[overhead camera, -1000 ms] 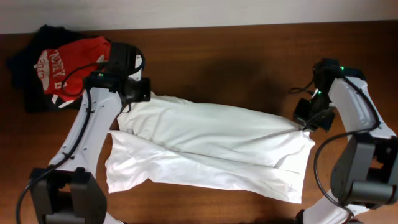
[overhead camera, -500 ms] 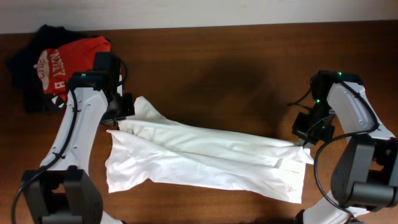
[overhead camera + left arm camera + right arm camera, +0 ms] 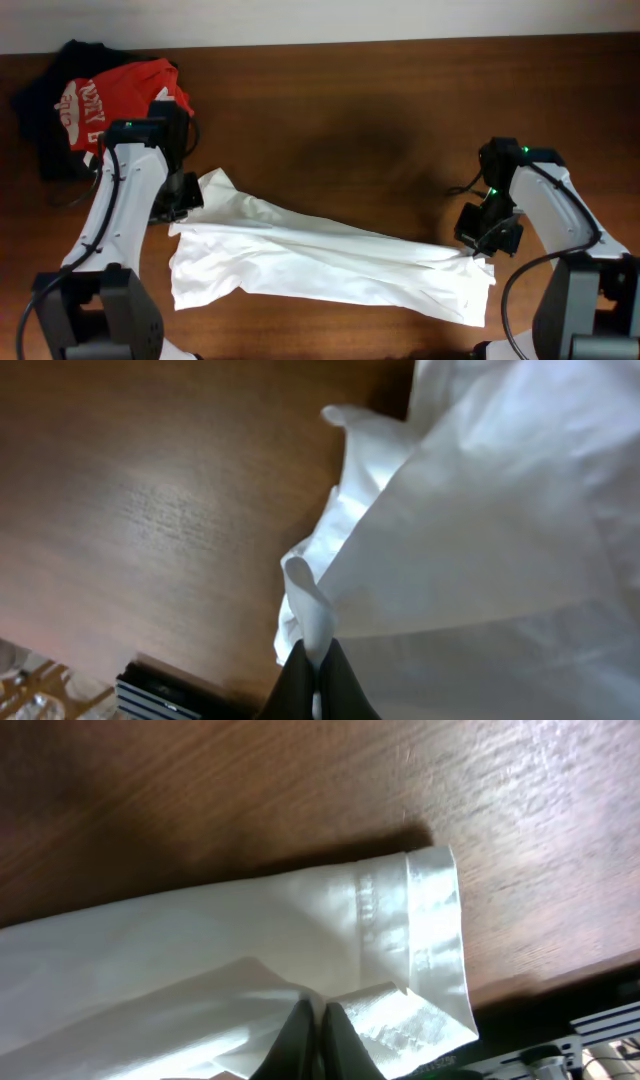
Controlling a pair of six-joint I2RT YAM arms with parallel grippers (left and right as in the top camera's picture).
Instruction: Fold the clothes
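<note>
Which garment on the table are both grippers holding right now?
The white garment stretched across the middle: the left gripper pinches one end, the right gripper the other. The red T-shirt and dark clothes lie heaped in the far-left corner, held by neither.

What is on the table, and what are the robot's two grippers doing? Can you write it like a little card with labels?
table: brown wood
white garment: long, stretched across the table, rumpled, doubled over lengthwise
left gripper: shut on a raised edge at the garment's left end
right gripper: shut on a fold by the hem at the garment's right end
red T-shirt: far left corner, white letters, not touching the white garment
dark clothes: heaped under the red T-shirt
</note>
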